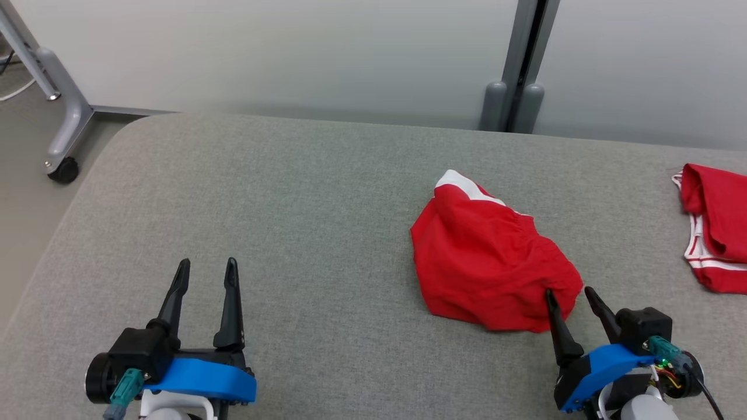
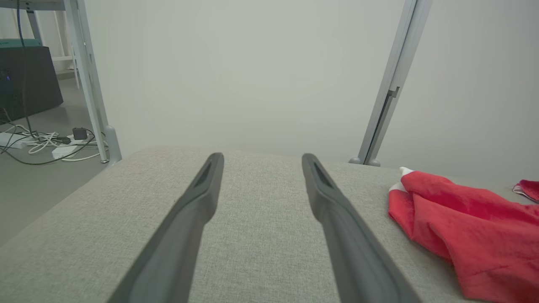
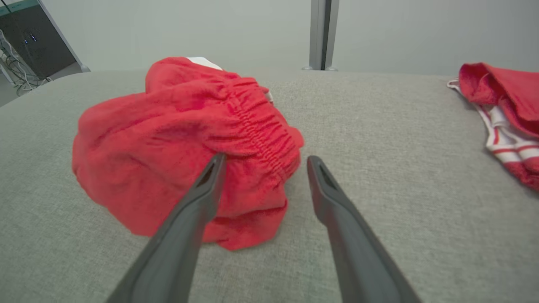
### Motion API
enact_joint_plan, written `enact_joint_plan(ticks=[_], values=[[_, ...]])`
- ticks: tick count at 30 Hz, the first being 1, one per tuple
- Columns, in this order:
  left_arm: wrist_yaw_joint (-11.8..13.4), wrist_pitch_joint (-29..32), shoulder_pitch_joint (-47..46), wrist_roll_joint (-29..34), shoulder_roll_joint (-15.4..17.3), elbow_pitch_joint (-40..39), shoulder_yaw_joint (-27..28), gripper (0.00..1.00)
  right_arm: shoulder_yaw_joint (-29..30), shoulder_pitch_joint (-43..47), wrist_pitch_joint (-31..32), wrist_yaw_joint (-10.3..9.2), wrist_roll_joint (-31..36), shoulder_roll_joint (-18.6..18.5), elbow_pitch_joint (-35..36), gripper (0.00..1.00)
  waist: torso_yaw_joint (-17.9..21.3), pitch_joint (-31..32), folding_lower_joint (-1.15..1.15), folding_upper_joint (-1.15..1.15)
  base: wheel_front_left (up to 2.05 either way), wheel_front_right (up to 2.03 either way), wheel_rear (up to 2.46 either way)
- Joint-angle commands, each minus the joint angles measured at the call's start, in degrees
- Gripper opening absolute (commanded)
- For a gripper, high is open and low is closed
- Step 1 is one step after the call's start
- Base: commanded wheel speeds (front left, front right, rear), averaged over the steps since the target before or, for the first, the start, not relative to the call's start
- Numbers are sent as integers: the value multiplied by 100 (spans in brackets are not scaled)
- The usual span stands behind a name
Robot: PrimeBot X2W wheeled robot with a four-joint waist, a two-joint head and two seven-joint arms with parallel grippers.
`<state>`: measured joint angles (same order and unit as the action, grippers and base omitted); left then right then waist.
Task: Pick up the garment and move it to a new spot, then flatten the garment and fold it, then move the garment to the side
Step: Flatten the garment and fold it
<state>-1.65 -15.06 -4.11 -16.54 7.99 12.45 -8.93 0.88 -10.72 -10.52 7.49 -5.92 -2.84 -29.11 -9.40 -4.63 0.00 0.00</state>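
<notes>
R gripper point(image 1: 567, 291) stood wide, empty, tips at garment's point(image 1: 484, 262) near edge, prob. lined up for pick. L gripper point(image 1: 208, 261) was open, parked over table point(image 1: 292, 204), well apart.

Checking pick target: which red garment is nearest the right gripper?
The crumpled red garment mid-table, at the fingertips of the right gripper; the white-striped garment lies apart near the right edge.

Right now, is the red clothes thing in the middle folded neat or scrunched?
Scrunched. The red garment lies in a rumpled heap on the grey surface, with no flat, neat folds.
</notes>
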Motion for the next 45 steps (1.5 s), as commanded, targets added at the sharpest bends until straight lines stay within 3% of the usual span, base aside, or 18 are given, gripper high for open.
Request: enact_joint_plan(ticks=[1, 8, 9, 10, 11, 17, 23, 27, 34, 45], values=[[-39, -14, -92, 30, -14, 29, 2, 100, 32, -150, -57, 1, 36, -9, -136, 100, -103, -104, 0, 0, 0, 0, 0], [-145, -15, -205, 114, -88, 109, 109, 100, -69, -794, -313, 1, -47, -10, -1230, 100, -273, -247, 0, 0, 0, 0, 0], [-159, -15, -205, 131, -98, 123, 119, 100, -87, -881, -343, 1, -121, -10, -1354, 71, -287, -248, 0, 0, 0, 0, 0], [-178, -15, -200, 148, -108, 135, 136, 100, -93, -959, -375, 1, -182, -10, -1465, 20, -296, -244, 0, 0, 0, 0, 0], [-184, -15, -194, 162, -121, 145, 150, 100, -80, -1017, -392, 1, -188, -11, -1565, 0, -304, -234, 0, 0, 0, 0, 0], [-215, -15, -86, 211, -177, 188, 226, 100, 515, -1286, -468, 0, -33, -129, -1698, 0, -261, -118, 0, 0, 0, 0, 0], [-270, -15, -22, 261, -223, 241, 247, 100, 1144, -1342, -471, 1, 165, -322, -1109, 0, -195, -34, 0, 0, 0, 0, 0], [-286, -15, -13, 285, -257, 282, 273, 100, 1084, -1399, -473, 1, 303, -282, -656, 0, -157, 28, 0, 0, 0, 0, 0], [-330, -15, -25, 302, -325, 323, 269, 100, -81, -1480, -465, 1, 375, -68, -200, 0, -209, 74, 0, 0, 0, 0, 0], [-382, -15, -12, 323, -405, 373, 241, 100, -2887, -1128, -272, 1, -386, -15, -373, 0, -549, 10, 0, 0, 0, 0, 0]])
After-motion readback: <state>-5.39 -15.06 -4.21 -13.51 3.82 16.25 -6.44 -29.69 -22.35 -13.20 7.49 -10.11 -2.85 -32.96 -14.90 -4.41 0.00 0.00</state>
